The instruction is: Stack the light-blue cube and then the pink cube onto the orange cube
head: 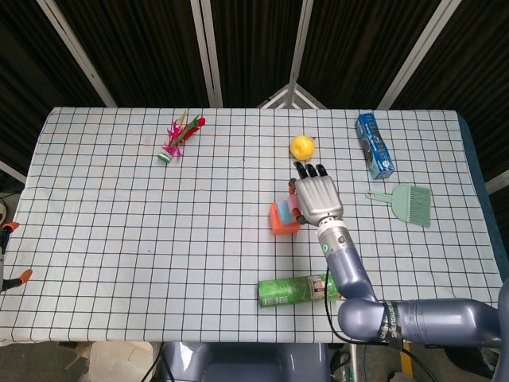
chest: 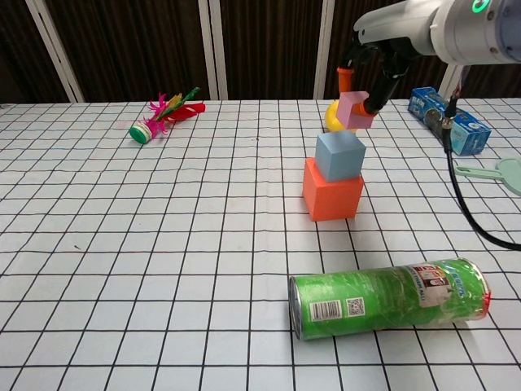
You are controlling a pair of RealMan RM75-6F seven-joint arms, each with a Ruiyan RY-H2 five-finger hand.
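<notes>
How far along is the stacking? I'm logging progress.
Done: the light-blue cube sits on the orange cube. In hand: the right hand holds the pink cube above the stack. Left: set it on the light-blue cube and release.
</notes>
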